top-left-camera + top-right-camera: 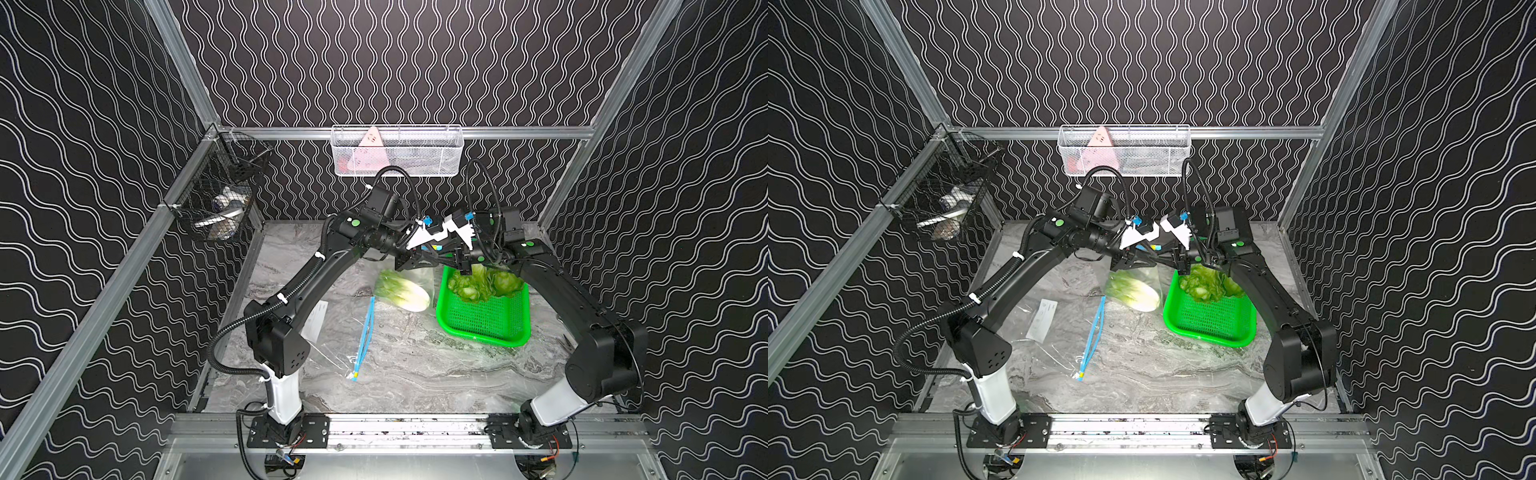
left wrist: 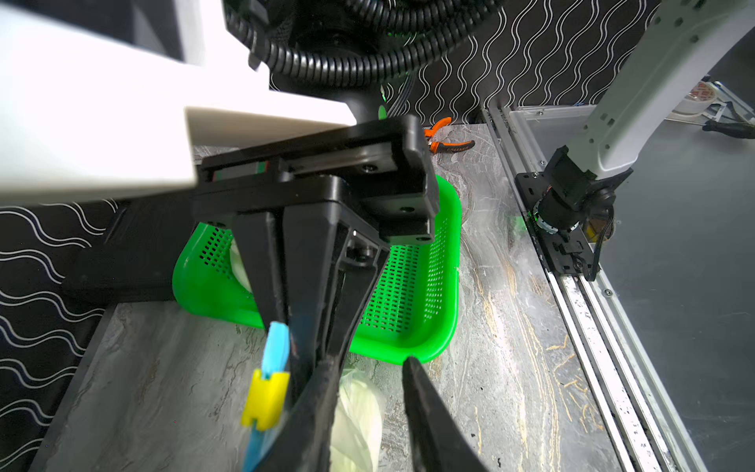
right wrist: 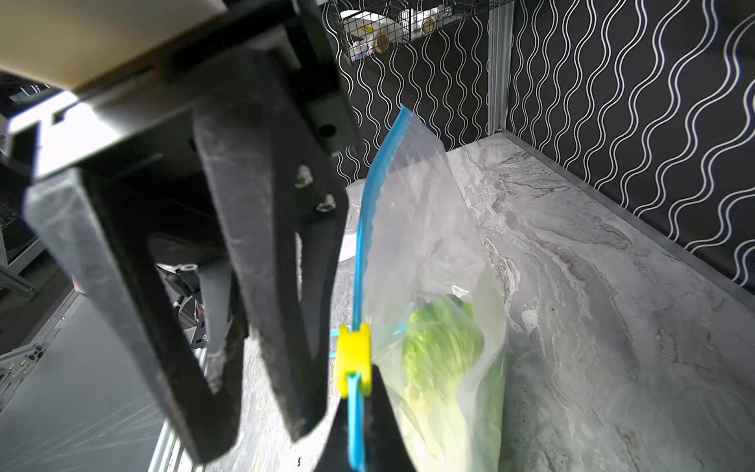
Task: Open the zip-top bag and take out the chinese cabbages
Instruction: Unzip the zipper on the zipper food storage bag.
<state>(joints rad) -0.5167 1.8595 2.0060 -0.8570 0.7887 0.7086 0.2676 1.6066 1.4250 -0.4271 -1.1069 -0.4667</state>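
Here's the right end effector (image 3: 355, 433) clenched on the strip of the zip-top bag (image 3: 433, 245) beside the yellow slider (image 3: 353, 351), chinese cabbage (image 3: 445, 347) hanging inside below it, left end effector (image 2: 367, 367) part-spread alongside: best pinch the opposite lip squarely, pull gently.

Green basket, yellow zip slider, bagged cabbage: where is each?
Basket (image 1: 486, 322): in a top view, bare mesh floor.
Slider (image 3: 353, 359): right wrist view, yellow body.
Cabbage (image 1: 402, 291): in a top view, middle of head in bag.
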